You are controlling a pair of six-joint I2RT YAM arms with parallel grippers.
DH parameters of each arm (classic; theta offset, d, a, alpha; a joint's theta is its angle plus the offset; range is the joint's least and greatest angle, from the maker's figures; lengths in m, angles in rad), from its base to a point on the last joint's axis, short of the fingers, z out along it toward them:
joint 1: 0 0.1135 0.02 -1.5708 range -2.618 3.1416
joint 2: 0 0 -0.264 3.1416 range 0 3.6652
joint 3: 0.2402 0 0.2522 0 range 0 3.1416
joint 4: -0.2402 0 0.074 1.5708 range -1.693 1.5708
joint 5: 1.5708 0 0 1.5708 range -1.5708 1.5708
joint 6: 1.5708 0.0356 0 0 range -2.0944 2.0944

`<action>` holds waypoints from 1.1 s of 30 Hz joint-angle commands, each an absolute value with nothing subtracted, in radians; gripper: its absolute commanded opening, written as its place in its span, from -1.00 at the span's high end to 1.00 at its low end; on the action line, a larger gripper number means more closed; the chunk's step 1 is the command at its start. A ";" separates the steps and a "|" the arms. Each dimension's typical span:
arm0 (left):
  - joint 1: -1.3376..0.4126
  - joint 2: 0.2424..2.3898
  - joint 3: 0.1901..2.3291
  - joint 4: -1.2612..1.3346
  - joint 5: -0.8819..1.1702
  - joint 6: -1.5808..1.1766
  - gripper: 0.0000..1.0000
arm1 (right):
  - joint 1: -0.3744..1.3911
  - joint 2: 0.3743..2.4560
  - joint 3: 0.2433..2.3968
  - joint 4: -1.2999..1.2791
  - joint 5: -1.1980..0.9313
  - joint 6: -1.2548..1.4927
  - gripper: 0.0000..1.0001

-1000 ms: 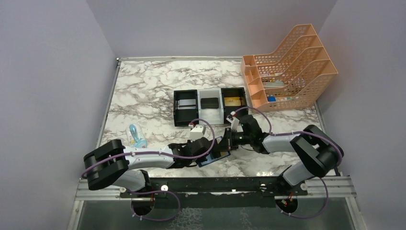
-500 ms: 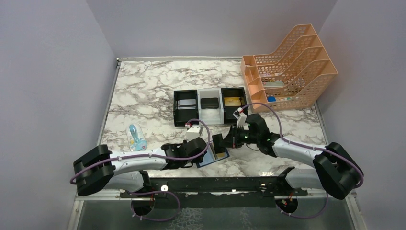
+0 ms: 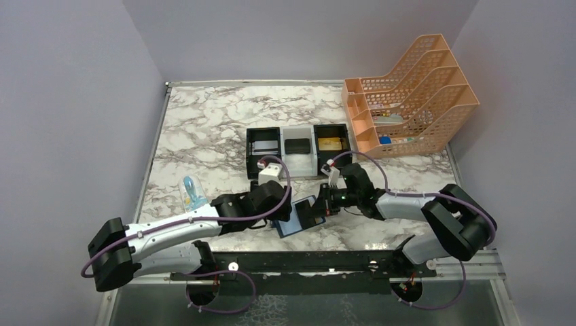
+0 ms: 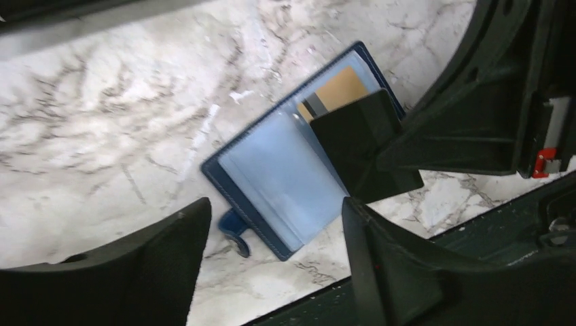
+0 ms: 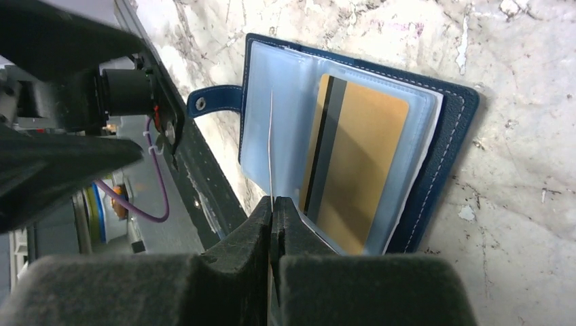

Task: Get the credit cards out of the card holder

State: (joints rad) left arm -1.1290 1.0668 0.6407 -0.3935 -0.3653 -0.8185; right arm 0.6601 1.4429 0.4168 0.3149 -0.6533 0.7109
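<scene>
Now: black card pinched over the open holder

Nearest my bases, the holder (image 3: pixel 294 225) lies open and flat on the table (image 3: pixel 204 129), close to the near edge, its pale pockets facing up. Its tab (image 5: pixel 214 102) sticks out from one side of the navy cover.

My right claw (image 5: pixel 272 204) is clenched on the black card (image 4: pixel 363 146), gripping one long edge. From my right wrist the card shows only as a thin pale line standing edge-on above the pockets. From my left wrist it shows as a flat black rectangle overlapping one end of the holder, with a corner out over the marble. Whether it is fully free of its pocket, I cannot tell.

A gold card (image 5: pixel 360 170) with a dark stripe sits inside a clear pocket, just beside the black card.

My left claw (image 4: pixel 272 210) hangs over the holder, fingers spread wide and gripping nothing, with the holder showing between them.

Farther back stand three trays (image 3: pixel 253 163) in a row, touching: black, white, black. They hold a grey card (image 3: pixel 263 145), a second black card (image 3: pixel 297 145) and a second gold card (image 3: pixel 330 143), one in each.

Beyond them, at the far right, stands the peach rack (image 3: pixel 407 95).
</scene>
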 commanded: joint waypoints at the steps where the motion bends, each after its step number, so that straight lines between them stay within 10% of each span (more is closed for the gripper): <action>1: -1.013 1.033 0.717 -0.514 -0.318 -0.701 -0.56 | 0.667 1.413 0.459 0.313 -0.648 0.670 0.98; 12: -0.594 0.902 0.772 -0.632 -0.167 -0.524 -0.98 | 0.666 1.234 0.472 0.214 -0.463 0.581 0.98; 33: -0.577 0.706 0.719 -0.644 -0.337 -0.565 -0.99 | 0.709 0.971 0.593 0.295 -0.194 0.024 0.98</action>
State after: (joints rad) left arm -0.5819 0.7143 0.7273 -0.6380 -0.3084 -0.5663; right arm 0.6724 0.9295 0.5152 0.2821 -0.2691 0.1703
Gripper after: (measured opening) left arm 0.992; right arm 0.016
